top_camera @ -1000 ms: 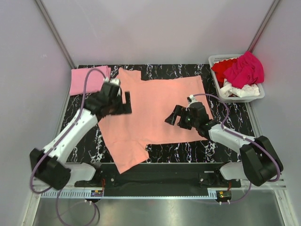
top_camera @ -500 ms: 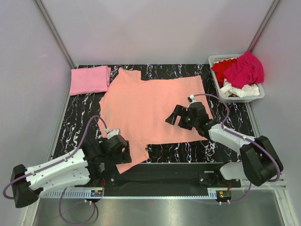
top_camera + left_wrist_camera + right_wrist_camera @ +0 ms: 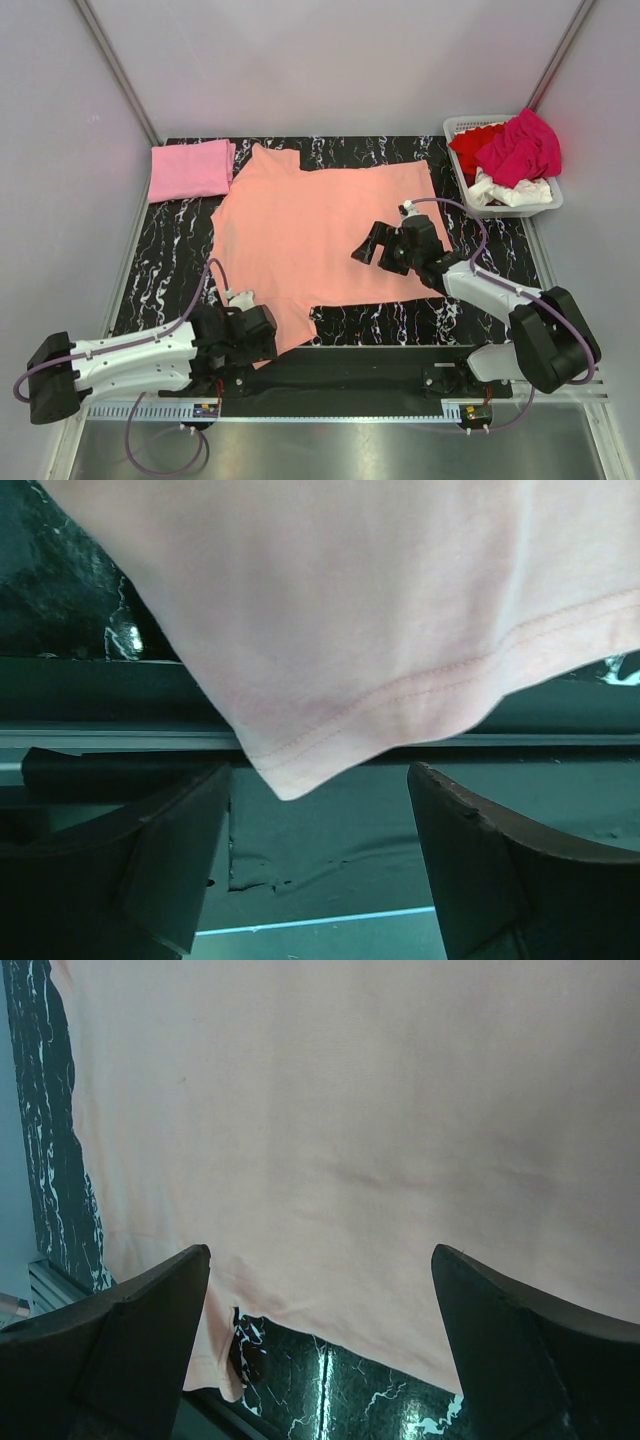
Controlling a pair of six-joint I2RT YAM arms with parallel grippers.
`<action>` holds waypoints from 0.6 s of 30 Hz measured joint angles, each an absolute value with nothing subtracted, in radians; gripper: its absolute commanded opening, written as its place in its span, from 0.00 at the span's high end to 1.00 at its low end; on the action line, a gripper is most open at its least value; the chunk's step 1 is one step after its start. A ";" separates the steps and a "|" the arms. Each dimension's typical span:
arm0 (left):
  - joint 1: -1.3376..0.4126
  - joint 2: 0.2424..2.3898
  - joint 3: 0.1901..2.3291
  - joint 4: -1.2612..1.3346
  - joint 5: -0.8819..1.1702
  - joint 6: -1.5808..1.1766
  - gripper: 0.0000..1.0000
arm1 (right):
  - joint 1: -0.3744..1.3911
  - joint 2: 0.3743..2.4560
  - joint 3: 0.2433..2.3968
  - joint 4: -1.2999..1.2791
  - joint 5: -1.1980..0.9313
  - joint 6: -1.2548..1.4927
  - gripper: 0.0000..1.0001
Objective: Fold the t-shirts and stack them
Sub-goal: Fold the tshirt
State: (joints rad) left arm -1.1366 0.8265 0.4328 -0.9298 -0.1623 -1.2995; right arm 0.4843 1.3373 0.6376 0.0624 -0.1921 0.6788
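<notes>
**Ana:** Where is the shirt you are working on?

**Me:** The salmon-orange t-shirt (image 3: 320, 230) lies spread flat on the table (image 3: 160, 260), collar toward the left side. One sleeve corner (image 3: 285, 780) droops over the near edge on my left.

**Ana:** And that is why the left arm sits so low?

**Me:** Yes. I have the left gripper (image 3: 318, 775) down at that edge with its fingers apart, one on each side of the hanging corner. They hold nothing; the cloth hangs free between them. A loose flap off the edge is easier to pinch than cloth pressed flat, I judge.

**Ana:** The right one?

**Me:** The right gripper (image 3: 320, 1260) hovers above the shirt's near-right part, spread as wide as it goes and empty. I judge it is placed to take the matching hem so both sides lift together.

**Ana:** And the rest?

**Me:** A folded pink t-shirt (image 3: 190, 170) rests at the far-left corner, well apart, as the base of the stack. The red, magenta and white shirts (image 3: 515, 150) wait bunched in the basket (image 3: 455, 128) at far right.
</notes>
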 measured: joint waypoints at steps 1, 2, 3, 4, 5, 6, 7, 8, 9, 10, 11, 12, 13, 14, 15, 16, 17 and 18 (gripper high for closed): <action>-1.138 0.834 0.431 -0.927 -0.163 -1.301 0.24 | 0.484 1.340 0.639 0.062 -0.192 0.679 0.00; -1.138 0.840 0.432 -0.926 -0.163 -1.301 0.26 | 0.484 1.343 0.641 0.062 -0.192 0.679 0.00; -1.139 0.842 0.432 -0.927 -0.164 -1.300 0.27 | 0.484 1.345 0.643 0.062 -0.192 0.679 0.00; -1.139 0.846 0.432 -0.926 -0.165 -1.300 0.28 | 0.484 1.347 0.645 0.061 -0.192 0.679 0.00; -1.139 0.852 0.432 -0.926 -0.165 -1.299 0.30 | 0.484 1.348 0.646 0.060 -0.192 0.679 0.00; -1.139 0.857 0.432 -0.927 -0.165 -1.298 0.32 | 0.484 1.349 0.648 0.059 -0.192 0.679 0.00; -1.139 0.862 0.432 -0.928 -0.166 -1.295 0.33 | 0.484 1.351 0.649 0.059 -0.192 0.679 0.00; -1.140 0.867 0.432 -0.928 -0.167 -1.292 0.36 | 0.484 1.353 0.649 0.059 -0.192 0.679 0.00; -1.141 0.871 0.433 -0.930 -0.168 -1.290 0.41 | 0.484 1.354 0.650 0.058 -0.192 0.679 0.00; -1.142 0.875 0.434 -0.934 -0.170 -1.287 0.45 | 0.484 1.356 0.651 0.055 -0.192 0.679 0.00; -1.144 0.879 0.434 -0.940 -0.171 -1.282 0.47 | 0.484 1.357 0.651 0.055 -0.192 0.679 0.00; -1.145 0.881 0.434 -0.944 -0.173 -1.281 0.52 | 0.484 1.358 0.652 0.055 -0.192 0.679 0.00; -1.146 0.881 0.434 -0.947 -0.174 -1.280 0.55 | 0.484 1.358 0.652 0.055 -0.192 0.679 0.00; -1.147 0.881 0.434 -0.953 -0.177 -1.275 0.57 | 0.484 1.358 0.653 0.054 -0.192 0.679 0.00; -1.147 0.881 0.433 -0.955 -0.179 -1.275 0.60 | 0.484 1.359 0.653 0.054 -0.192 0.679 0.00; -1.147 0.881 0.433 -0.958 -0.181 -1.273 0.64 | 0.484 1.359 0.654 0.054 -0.192 0.679 0.00; -1.147 0.881 0.432 -0.964 -0.183 -1.270 0.66 | 0.484 1.359 0.656 0.054 -0.192 0.679 0.00; -1.147 0.881 0.432 -0.969 -0.185 -1.268 0.68 | 0.484 1.359 0.656 0.054 -0.192 0.679 0.00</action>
